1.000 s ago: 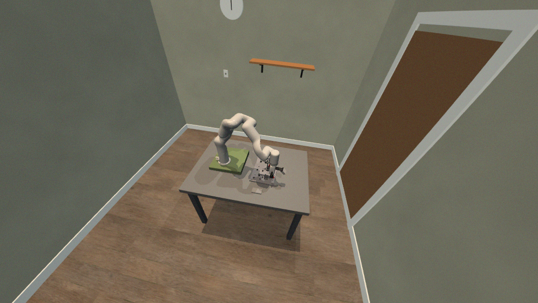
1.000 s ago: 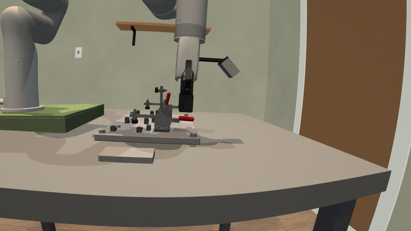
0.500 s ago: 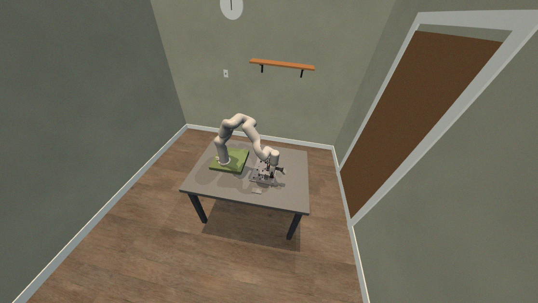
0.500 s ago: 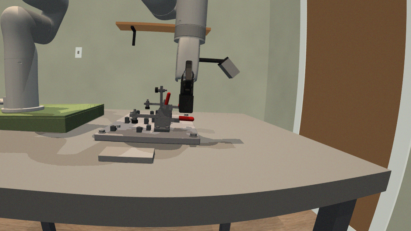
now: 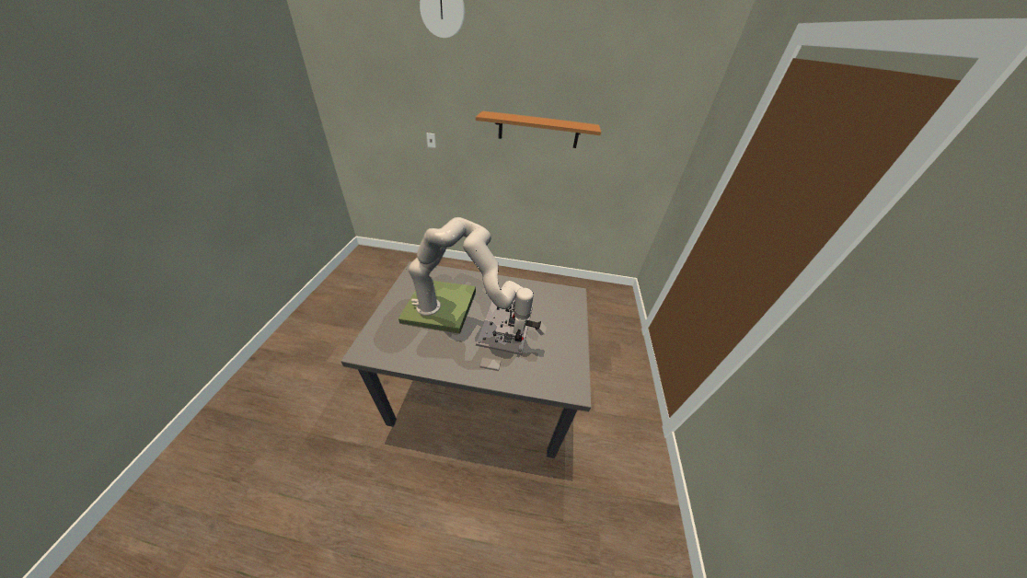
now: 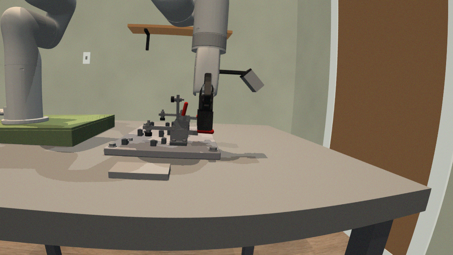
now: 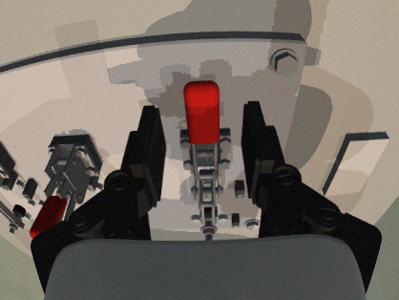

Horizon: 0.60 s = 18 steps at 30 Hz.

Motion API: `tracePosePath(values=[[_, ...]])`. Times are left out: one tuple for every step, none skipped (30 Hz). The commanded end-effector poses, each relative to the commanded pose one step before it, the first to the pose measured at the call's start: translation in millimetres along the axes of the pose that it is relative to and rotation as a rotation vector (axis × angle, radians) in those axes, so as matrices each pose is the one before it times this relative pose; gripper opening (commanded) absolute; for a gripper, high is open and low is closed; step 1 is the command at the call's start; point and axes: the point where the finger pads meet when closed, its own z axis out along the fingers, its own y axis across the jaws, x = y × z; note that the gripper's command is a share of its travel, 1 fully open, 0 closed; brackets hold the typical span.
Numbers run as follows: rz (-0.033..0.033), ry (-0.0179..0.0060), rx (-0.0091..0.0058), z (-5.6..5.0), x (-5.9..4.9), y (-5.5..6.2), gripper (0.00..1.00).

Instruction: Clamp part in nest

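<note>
Nearest the exterior camera, the part [image 6: 139,171], a thin flat pale-grey slab, lies flat on the counter [image 6: 285,177] just in front of the fixture plate [image 6: 162,151], apart from it and untouched. Behind the part, the fixture plate carries dark rest pads and blocks and three toggle clamps. The nearest clamp has its red handle [image 7: 202,112] lying low and pointing toward the plate's right edge; a second red handle [image 6: 184,108] farther back stands tilted upward. The gripper [image 6: 205,126] hangs straight down over the right end of the fixture plate, its dark fingers lowered to the level of the low handle, one on either side of it. The fingers stand about half apart with a gap visible on both sides of the handle, so they grip nothing. Above the gripper the white wrist rises vertically, and the arm [image 5: 470,248] arches up and back from the fixture plate to its foot on the green base block [image 6: 79,126], which sits behind and to the left of the plate.
</note>
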Motion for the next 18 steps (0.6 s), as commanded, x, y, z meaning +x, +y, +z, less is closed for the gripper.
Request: tracePosePath(values=[[-0.00001, 0.00394, -0.00064, 9.17, 1.95, 0.43, 0.47], [0.00000, 0.00000, 0.00000, 2.47, 0.09, 0.04, 0.47], [0.00000, 0.00000, 0.00000, 2.24, 0.09, 0.04, 0.47], [0.00000, 0.00000, 0.00000, 1.98, 0.07, 0.03, 0.47], [0.00000, 0.00000, 0.00000, 1.65, 0.07, 0.03, 0.47], [0.00000, 0.00000, 0.00000, 1.32, 0.05, 0.02, 0.47], [0.00000, 0.00000, 0.00000, 0.98, 0.04, 0.02, 0.47], [0.00000, 0.00000, 0.00000, 0.00, 0.00, 0.00, 0.47], [0.00000, 0.00000, 0.00000, 0.00, 0.00, 0.00, 0.47], [0.00000, 0.00000, 0.00000, 0.66, 0.02, 0.01, 0.47], [0.00000, 0.00000, 0.00000, 0.37, 0.01, 0.01, 0.47], [0.00000, 0.00000, 0.00000, 0.15, 0.01, 0.00, 0.47], [0.00000, 0.00000, 0.00000, 0.02, 0.00, 0.00, 0.47], [0.00000, 0.00000, 0.00000, 0.00, 0.00, 0.00, 0.47], [0.00000, 0.00000, 0.00000, 0.00, 0.00, 0.00, 0.47], [0.00000, 0.00000, 0.00000, 0.00, 0.00, 0.00, 0.47], [0.00000, 0.00000, 0.00000, 0.00, 0.00, 0.00, 0.47], [0.00000, 0.00000, 0.00000, 0.00, 0.00, 0.00, 0.47]])
